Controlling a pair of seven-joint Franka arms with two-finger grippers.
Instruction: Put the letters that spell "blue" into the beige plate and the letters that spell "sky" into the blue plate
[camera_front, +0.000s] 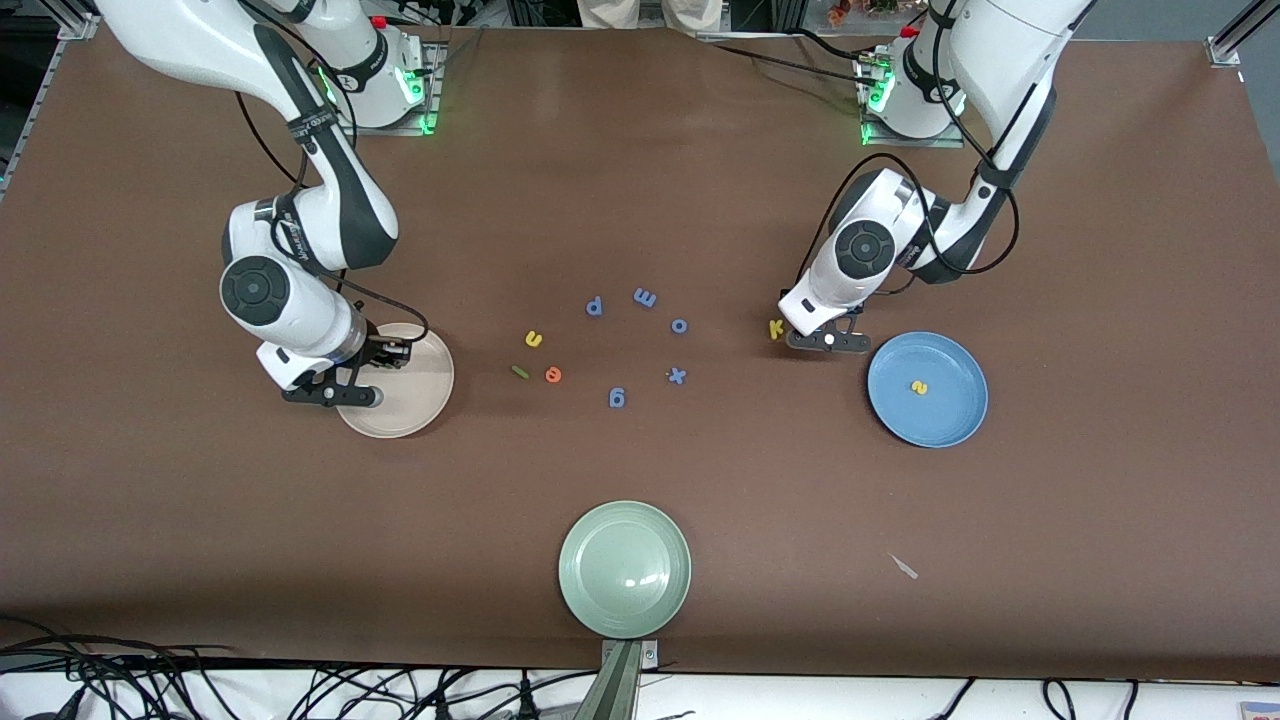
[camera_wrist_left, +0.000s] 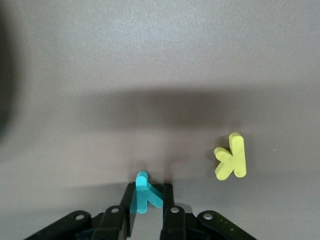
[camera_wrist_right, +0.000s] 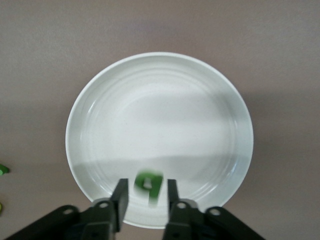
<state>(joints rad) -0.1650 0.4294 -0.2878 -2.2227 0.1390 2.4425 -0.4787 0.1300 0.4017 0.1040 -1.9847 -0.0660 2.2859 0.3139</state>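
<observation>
While the right hand (camera_wrist_right: 145, 192) hangs over the beige plate (camera_front: 425, 395) with fingers parted, green b (camera_wrist_right: 149, 186) loose between them for dropping, the left hand (camera_wrist_left: 149, 205) pinches the y (camera_wrist_left: 145, 192) on the tabletop beside k (camera_wrist_left: 232, 156), near the blue plate (camera_front: 950, 425) holding s (camera_front: 918, 387).

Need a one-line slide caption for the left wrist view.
Left end effector closed on the teal y on the table, yellow k lying beside it.
</observation>
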